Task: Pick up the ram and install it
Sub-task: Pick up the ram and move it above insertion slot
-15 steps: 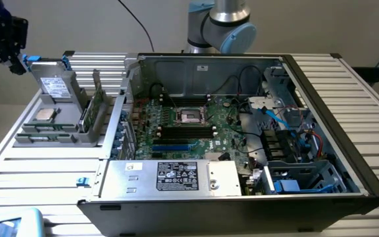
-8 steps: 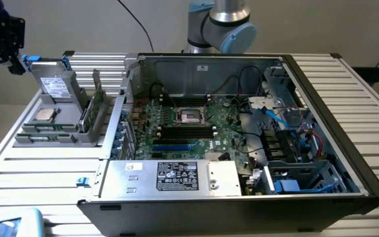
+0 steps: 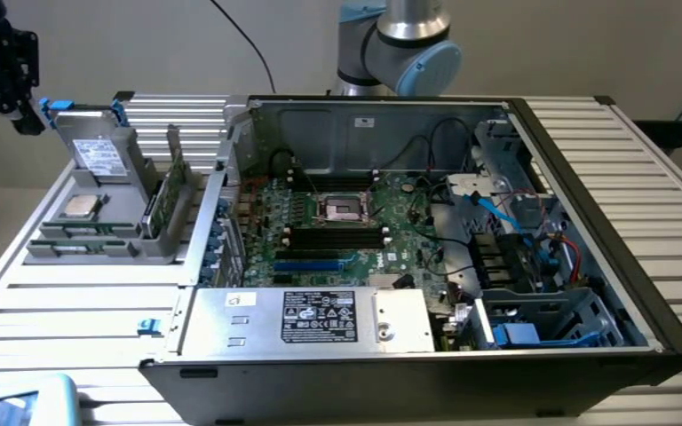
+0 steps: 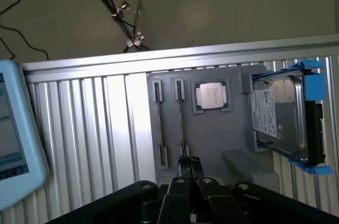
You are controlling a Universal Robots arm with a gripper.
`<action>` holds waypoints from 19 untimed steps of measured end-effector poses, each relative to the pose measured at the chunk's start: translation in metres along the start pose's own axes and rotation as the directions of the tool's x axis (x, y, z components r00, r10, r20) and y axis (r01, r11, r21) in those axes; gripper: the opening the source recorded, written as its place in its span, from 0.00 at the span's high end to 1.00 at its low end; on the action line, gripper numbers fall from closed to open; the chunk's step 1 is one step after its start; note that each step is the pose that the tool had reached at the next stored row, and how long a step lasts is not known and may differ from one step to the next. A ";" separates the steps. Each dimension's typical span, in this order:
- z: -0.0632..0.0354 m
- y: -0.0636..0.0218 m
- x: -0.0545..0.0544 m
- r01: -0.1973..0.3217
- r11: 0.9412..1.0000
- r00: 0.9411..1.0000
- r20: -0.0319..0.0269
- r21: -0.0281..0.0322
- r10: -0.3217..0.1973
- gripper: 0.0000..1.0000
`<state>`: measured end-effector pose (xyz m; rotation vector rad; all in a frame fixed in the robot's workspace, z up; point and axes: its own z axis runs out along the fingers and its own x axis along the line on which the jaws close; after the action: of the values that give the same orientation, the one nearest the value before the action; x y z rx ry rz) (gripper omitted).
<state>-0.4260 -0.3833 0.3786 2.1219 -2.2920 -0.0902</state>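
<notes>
The jaws are pressed together with nothing seen between them; from the wrist their tips line up with the end of a slot in the grey holder [image 4: 222, 134], next to the processor chip [image 4: 212, 96]; the ram [image 3: 81, 232] lies on edge in that slot, a thin green strip in the exterior view; the hard drive [image 4: 279, 115] in blue rails has a white label, unreadable, as is the power supply [image 3: 317, 317] sticker in the open case [image 3: 602, 222]; bare slats of the surface [image 4: 90, 128] separate the holder from a light-blue device [image 4: 13, 139]; the taller green card [image 3: 170, 191] stands at the holder's case-side edge.
</notes>
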 end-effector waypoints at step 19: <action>0.0000 0.0003 0.000 0.098 0.995 0.995 -0.010 -0.003 -0.098 0.76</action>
<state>-0.4263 -0.3833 0.3786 2.2278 -2.1809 -0.0834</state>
